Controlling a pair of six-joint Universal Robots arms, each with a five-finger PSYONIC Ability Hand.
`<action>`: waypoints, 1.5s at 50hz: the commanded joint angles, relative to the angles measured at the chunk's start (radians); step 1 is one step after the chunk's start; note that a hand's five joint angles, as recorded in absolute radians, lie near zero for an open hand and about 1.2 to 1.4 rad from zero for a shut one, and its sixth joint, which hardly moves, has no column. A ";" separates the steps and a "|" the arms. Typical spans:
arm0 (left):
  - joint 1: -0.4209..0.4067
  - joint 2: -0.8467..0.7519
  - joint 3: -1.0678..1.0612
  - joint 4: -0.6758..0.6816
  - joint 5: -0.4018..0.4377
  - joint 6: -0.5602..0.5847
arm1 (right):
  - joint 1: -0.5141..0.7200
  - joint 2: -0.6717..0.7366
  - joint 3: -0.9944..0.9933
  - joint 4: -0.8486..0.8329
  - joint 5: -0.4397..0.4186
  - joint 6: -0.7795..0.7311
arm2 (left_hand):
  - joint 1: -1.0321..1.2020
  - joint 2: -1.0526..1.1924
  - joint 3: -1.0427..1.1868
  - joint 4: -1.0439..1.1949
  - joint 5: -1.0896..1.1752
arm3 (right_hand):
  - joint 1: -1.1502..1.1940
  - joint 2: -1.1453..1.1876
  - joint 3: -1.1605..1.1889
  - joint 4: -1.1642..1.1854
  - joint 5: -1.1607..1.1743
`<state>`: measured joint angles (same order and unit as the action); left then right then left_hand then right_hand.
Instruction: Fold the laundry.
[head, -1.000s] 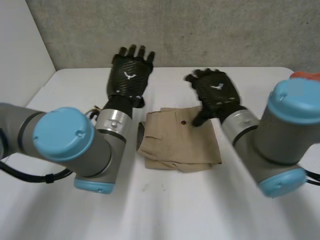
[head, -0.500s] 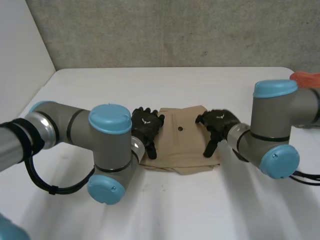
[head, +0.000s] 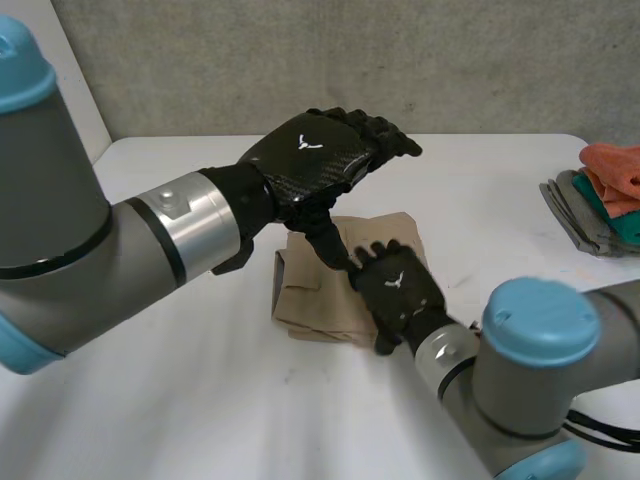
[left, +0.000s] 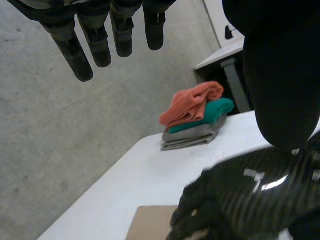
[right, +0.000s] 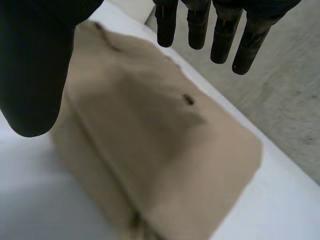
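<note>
The folded tan garment (head: 308, 295) lies near the middle of the white table (head: 200, 400), a compact rectangle with its layered edges stacked on the side nearest me and a small dark button (right: 189, 99) on its top face. My right hand (head: 398, 290) sits over its right part, fingers (right: 197, 25) straight and apart from the thumb, clasping nothing. My left hand (head: 315, 160) hangs in the air above the far edge of the garment, fingers (left: 95, 45) straight and spread, thumb pointing down toward my right hand, also holding nothing. The worry I see is that close pairing: if either arm moves carelessly, thumb and knuckles could knock together. I also judge that a sideways drag of my right palm could slide the top layer off and spring the fold open, since the stacked edges look loose. Off to my right, well apart, a stack of folded cloths (head: 598, 195) rests near the table edge, orange over teal over grey. I cannot tell whether my right palm touches the cloth or hovers just above it, and that hand covers the garment's right edge in the head view.
</note>
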<state>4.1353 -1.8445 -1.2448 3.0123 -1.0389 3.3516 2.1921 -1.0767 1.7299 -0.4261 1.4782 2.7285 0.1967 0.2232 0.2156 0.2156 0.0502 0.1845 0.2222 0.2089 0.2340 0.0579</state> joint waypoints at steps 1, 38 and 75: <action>-0.003 0.007 -0.001 -0.001 0.004 -0.020 | 0.002 0.144 -0.078 -0.102 0.033 -0.012 | 0.073 0.046 0.054 0.054 0.045 | -0.010 -0.048 -0.034 -0.059 -0.058; -0.004 -0.007 -0.018 0.014 -0.015 -0.021 | -0.015 0.414 -0.536 -0.045 -0.010 -0.036 | 0.067 0.040 0.048 0.048 0.039 | 1.212 1.174 1.187 1.162 1.164; 0.008 0.005 -0.022 0.030 -0.018 -0.024 | -0.788 0.219 -0.756 -0.499 -0.443 0.376 | 0.067 0.040 0.048 0.048 0.039 | 1.212 1.174 1.187 1.162 1.164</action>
<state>4.1435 -1.8392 -1.2658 3.0422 -1.0570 3.3276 1.5340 -0.9053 1.0180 -0.8856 1.1185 3.0305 0.1967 0.2232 0.2156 0.2156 0.0501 0.8974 1.1724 1.1480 1.1846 0.8327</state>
